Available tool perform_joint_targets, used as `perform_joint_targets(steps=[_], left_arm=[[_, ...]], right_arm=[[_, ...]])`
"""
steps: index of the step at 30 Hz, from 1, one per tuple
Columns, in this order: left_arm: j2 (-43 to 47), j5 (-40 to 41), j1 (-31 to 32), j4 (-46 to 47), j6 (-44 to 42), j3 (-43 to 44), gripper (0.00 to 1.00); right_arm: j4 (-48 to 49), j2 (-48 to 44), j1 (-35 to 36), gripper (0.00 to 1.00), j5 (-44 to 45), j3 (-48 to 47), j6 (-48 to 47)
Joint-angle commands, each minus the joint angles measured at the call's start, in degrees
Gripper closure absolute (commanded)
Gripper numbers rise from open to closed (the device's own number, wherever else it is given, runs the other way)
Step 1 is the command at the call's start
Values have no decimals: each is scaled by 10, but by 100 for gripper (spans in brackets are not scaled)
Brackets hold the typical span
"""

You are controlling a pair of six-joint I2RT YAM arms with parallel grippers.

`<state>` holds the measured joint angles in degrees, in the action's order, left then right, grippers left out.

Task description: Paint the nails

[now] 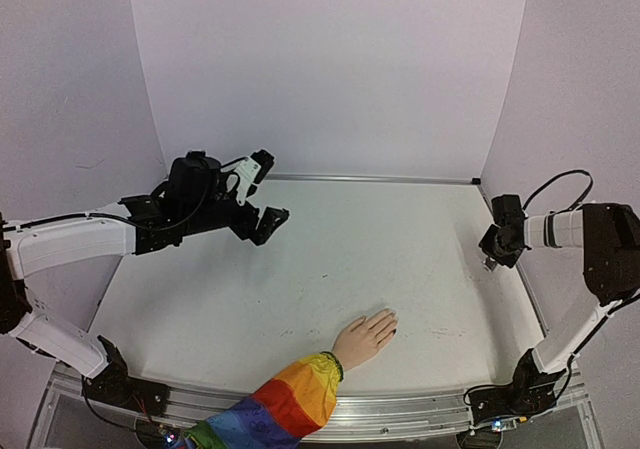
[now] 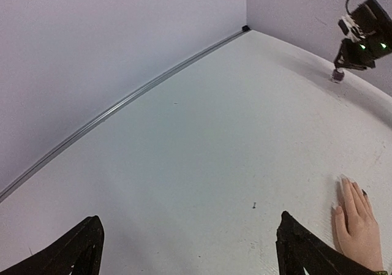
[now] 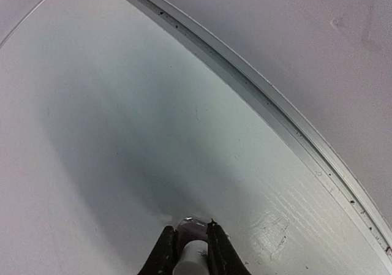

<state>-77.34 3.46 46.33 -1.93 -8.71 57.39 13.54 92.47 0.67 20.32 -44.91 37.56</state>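
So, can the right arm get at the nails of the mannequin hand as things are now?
Probably yes. Nothing lies on the table between the right hand, shut on a small bottle, and the nails; the mannequin hand lies flat, and the left hand is far off at the back left.

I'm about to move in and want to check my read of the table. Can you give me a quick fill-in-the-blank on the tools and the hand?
1. The left tool is ___ and holds nothing.
2. The small bottle is pinched in the ___ tool.
3. The dummy hand lies flat on the table, palm ___, with its nails facing up.
4. The sleeve has ___ stripes.

Missing words: open; right; down; rainbow.
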Motion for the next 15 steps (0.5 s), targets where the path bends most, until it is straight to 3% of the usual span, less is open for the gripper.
perform_joint_targets(steps=[1, 5, 11, 15], left_arm=[[41, 31, -56, 23, 57, 33, 1], [63, 88, -108, -8, 77, 42, 1], [118, 97, -219, -54, 135, 48, 1], [186, 85, -312, -61, 139, 5, 1]], right_arm=[[-4, -12, -2, 67, -2, 8, -6], [0, -54, -22, 43, -20, 15, -41], [1, -163, -27, 5, -79, 22, -144], [-3, -269, -26, 2, -180, 27, -252]])
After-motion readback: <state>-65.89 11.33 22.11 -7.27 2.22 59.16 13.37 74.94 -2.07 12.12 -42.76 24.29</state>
